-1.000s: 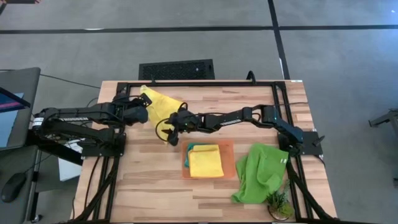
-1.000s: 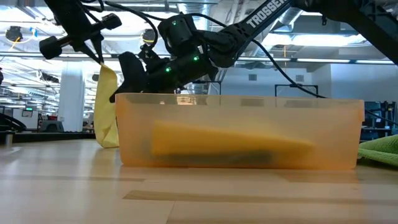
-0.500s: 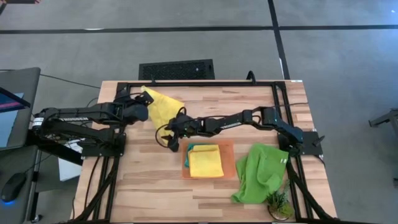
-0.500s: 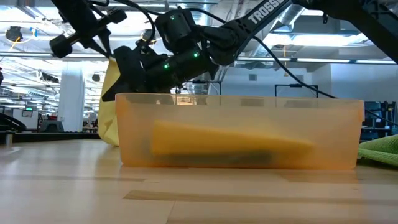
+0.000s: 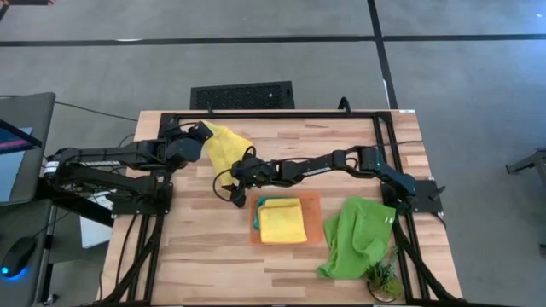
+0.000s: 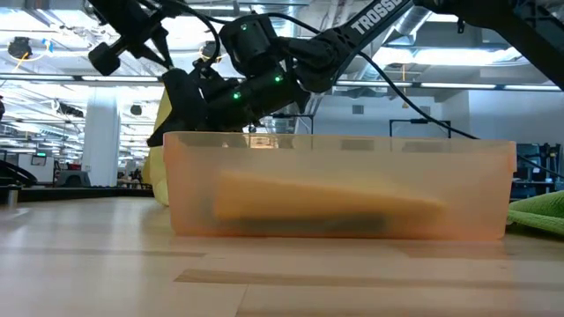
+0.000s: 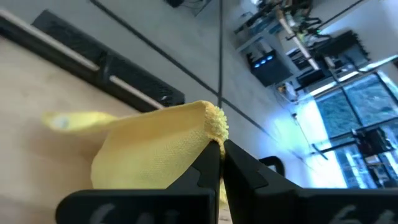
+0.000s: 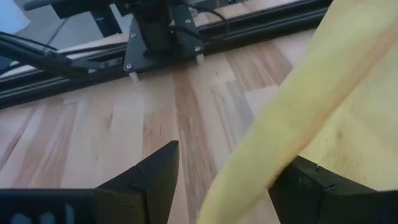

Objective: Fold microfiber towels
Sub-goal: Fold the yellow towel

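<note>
My high view looks straight down on the whole table (image 5: 213, 256). My low view sits at tabletop height, close to the orange tray (image 6: 339, 189). Both wrist cameras see the yellow towel (image 7: 155, 152) up close.

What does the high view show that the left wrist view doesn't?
High view only: the orange tray holding a folded yellow towel over a teal one, the lime green towel on the table's right side, and the right gripper, open beside the tray.

Left wrist only: the left gripper's fingers shut on the lifted yellow towel's edge, seen close.

Both: that lifted yellow towel, the left gripper and the wooden table.
</note>
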You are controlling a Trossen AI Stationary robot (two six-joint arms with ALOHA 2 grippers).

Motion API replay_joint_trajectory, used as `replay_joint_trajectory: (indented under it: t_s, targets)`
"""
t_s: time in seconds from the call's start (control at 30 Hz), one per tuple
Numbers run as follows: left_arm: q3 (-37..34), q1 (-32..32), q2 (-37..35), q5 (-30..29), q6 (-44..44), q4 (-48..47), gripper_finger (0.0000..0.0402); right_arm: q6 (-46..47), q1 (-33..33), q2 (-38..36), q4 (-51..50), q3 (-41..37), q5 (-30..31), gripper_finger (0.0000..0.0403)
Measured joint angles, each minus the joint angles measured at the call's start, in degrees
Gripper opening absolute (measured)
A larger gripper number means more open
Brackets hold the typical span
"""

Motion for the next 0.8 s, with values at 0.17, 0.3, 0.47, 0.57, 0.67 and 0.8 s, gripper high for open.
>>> replay_joint_trajectory:
  t_s: [0.17, 0.3, 0.47, 0.57, 0.67, 0.8]
  targets:
    - [0.0, 0.0, -0.5, -0.3, 2.3, 1.6, 0.0000, 1.7, 0.0, 0.0, -0.7, 0.0, 0.1, 0.0216]
    - [0.0, 0.0, -0.8, -0.3, 4.0, 1.3, 0.0000, 1.6, 0.0, 0.0, -2.2, 0.0, 0.0, 0.0158]
    - [0.0, 0.0, -0.8, -0.2, 6.1, 0.8, 0.0000, -2.5, -0.1, -0.5, -6.6, 0.0, -0.2, 0.0045]
    - [0.0, 0.1, -0.7, 0.8, 6.7, -1.4, 0.0000, -4.4, -0.6, -1.0, -7.5, 0.0, -1.8, 0.0013]
    - [0.0, 0.1, -0.7, 1.9, 6.7, -5.1, 0.0000, -4.7, -1.3, -2.7, -9.5, 0.0, -3.2, 0.0014]
    - [0.0, 0.1, -0.7, 4.6, 9.2, -9.9, 0.0000, -6.3, -2.8, -5.5, -15.0, -0.1, -3.2, 0.0006]
